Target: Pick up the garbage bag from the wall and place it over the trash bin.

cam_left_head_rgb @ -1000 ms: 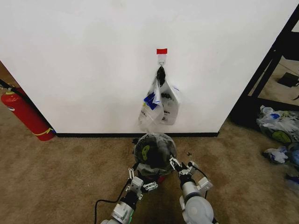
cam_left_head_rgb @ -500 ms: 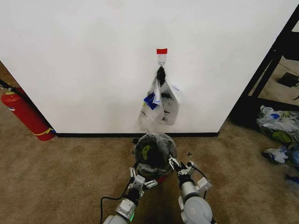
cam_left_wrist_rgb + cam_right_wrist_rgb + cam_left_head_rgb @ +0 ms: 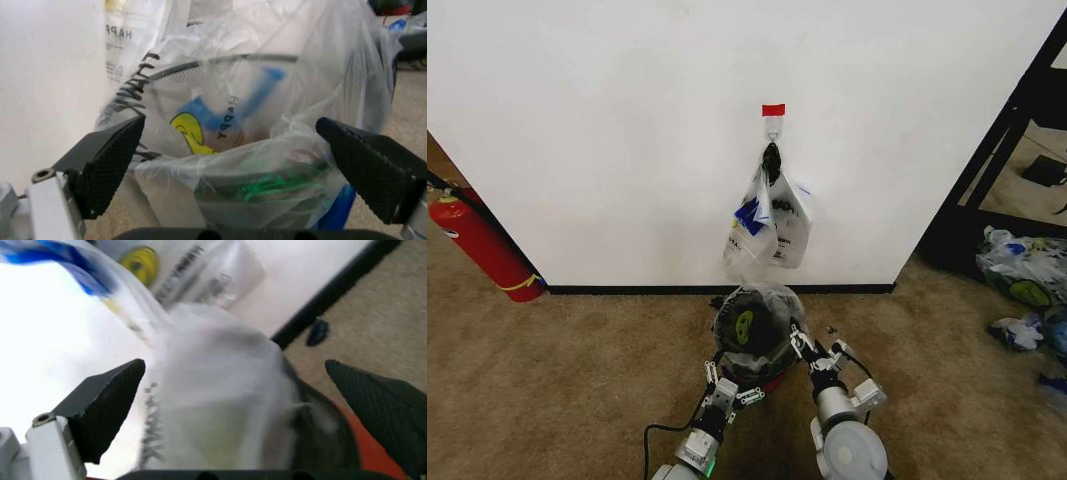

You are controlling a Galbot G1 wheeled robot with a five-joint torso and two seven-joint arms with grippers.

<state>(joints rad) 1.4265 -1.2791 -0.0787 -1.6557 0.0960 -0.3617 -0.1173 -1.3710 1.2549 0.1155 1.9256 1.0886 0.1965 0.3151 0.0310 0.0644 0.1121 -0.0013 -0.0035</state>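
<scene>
Garbage bag: the thin see-through garbage bag (image 3: 757, 320) now sits draped over the trash bin (image 3: 752, 345), on the carpet just in front of the wall (image 3: 627, 120). Its yellow-green logo faces me through the plastic.

What has changed: compared with a second ago, the plastic has puffed slightly higher above the rim and the logo has shifted a little. My two arms have nudged only slightly.

Left claw: my left claw (image 3: 727, 385) hangs low at the near left side of the bin. In the left wrist view its two dark pads (image 3: 110, 160) stand wide apart, with bunched plastic and the mesh rim between them, nothing pinched.

Right claw: my right claw (image 3: 812, 355) is at the near right side of the bin. Its pads (image 3: 107, 402) are also spread wide, with blurred plastic between them and nothing gripped.

Other bags: a bunch of printed bags (image 3: 772, 225) hangs from the hook under the red tape (image 3: 773, 109), above the bin.

Meaning for the task: I judge the bag is essentially placed and let go; the near edge looks loosely gathered, not pulled snug.
</scene>
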